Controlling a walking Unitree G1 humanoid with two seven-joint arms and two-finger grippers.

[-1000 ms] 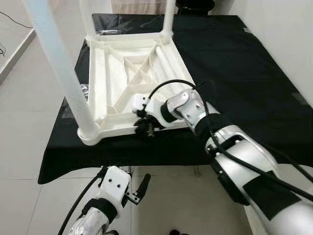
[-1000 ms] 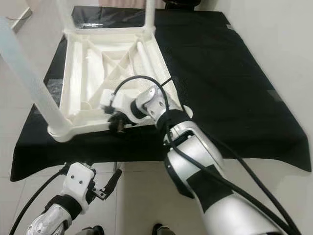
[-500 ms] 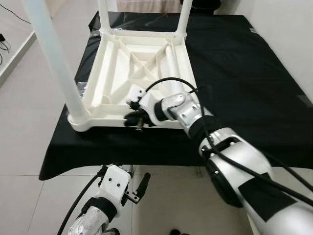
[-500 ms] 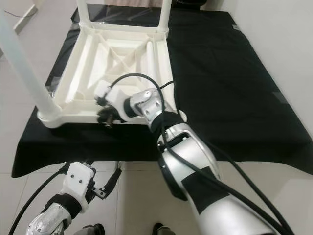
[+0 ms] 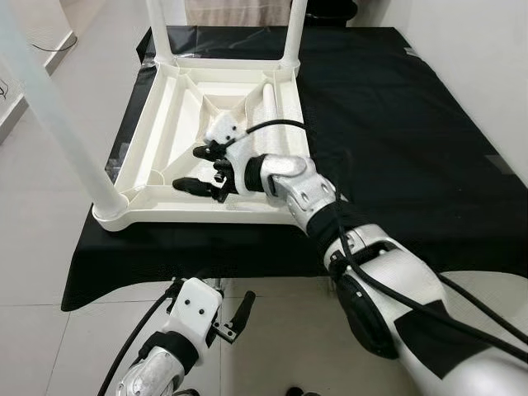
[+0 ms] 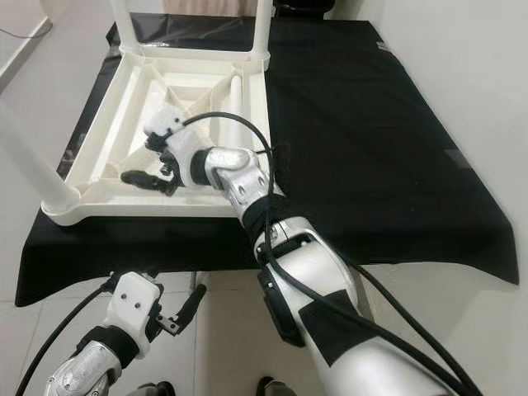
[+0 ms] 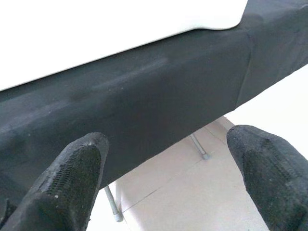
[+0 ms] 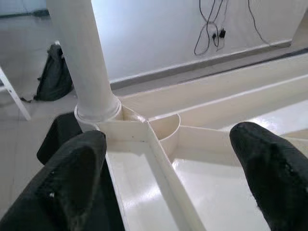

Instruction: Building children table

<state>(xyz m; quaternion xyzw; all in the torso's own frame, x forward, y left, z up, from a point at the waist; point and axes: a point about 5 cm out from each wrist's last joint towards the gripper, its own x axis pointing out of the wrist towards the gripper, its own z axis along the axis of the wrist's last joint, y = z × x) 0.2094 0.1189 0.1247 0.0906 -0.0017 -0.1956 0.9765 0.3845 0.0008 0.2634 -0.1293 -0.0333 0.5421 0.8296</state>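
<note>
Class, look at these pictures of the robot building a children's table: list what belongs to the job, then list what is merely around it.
Part of the job:
upturned white table top
fitted white legs
loose white leg lying inside the top
right gripper, open over the top's underside

Merely around:
black cloth
left gripper, open, low beside the cloth's edge
dark bag on the floor

Head stereo pair: looks down, forward over upturned white table (image 5: 206, 124) on black cloth (image 5: 396, 124). Right wrist: close inside its ribbed underside. Left wrist: low, apparently facing the cloth's hanging edge.
</note>
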